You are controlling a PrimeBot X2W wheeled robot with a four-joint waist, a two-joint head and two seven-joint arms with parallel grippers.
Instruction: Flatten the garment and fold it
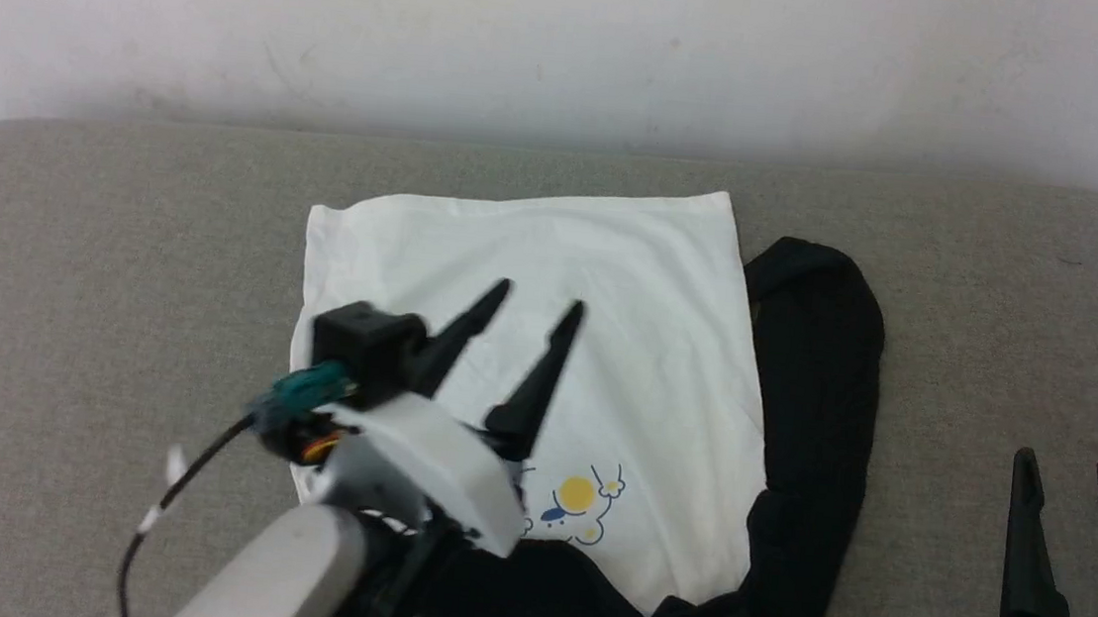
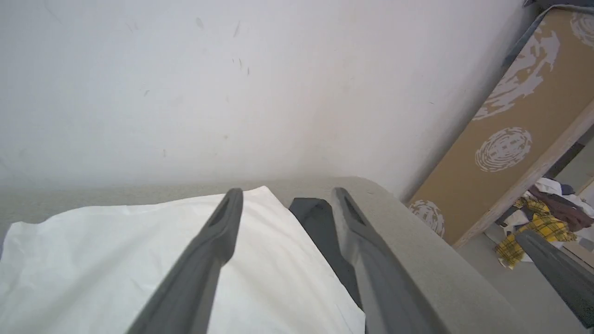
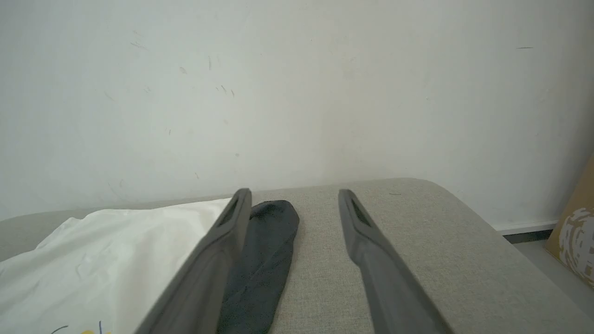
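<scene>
The garment (image 1: 605, 353), a white T-shirt with a small yellow-circle print, lies on the grey table with its left side folded over. One black sleeve (image 1: 814, 401) stretches along its right edge. My left gripper (image 1: 539, 306) hovers over the white panel, fingers spread and empty; from the left wrist the white cloth (image 2: 116, 260) and the black sleeve (image 2: 320, 222) lie under the open gripper (image 2: 287, 195). My right gripper (image 1: 1067, 463) stands open at the lower right, off the shirt. In the right wrist view the sleeve (image 3: 269, 250) lies beside the open right gripper (image 3: 294, 195).
The grey fabric-covered table (image 1: 116, 261) has rounded corners and backs onto a white wall (image 1: 572, 42). A brown patterned board (image 2: 515, 130) leans to the table's right, with a heap of clothes (image 2: 543, 218) on the floor beyond it.
</scene>
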